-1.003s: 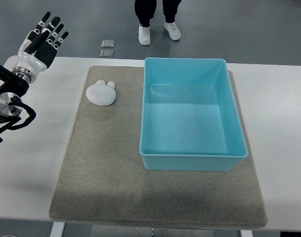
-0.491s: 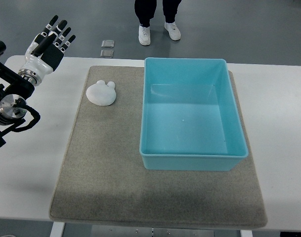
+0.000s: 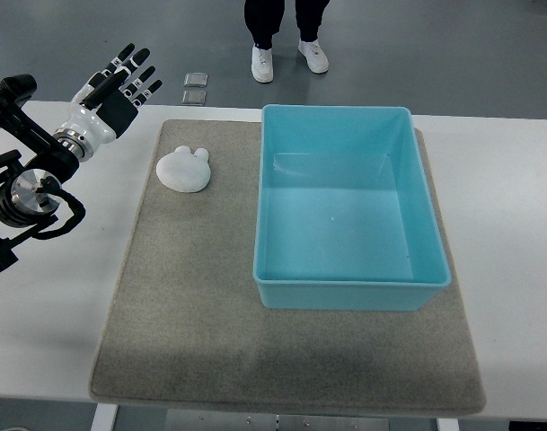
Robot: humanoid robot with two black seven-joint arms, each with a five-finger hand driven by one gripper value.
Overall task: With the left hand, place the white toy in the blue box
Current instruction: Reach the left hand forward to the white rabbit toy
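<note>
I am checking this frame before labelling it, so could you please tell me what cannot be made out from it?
- Person, top view: only legs and white shoes show; the top edge cuts off the rest.
- Left hand: its arm runs off the left edge.
- Right arm: out of view.
- Two small squares on the floor: too small to identify.
- White toy: its underside is hidden against the mat.
- Blue box: the near wall's inner face is foreshortened.

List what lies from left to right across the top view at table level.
left hand → white toy → blue box, the last two resting on the grey mat.
</note>
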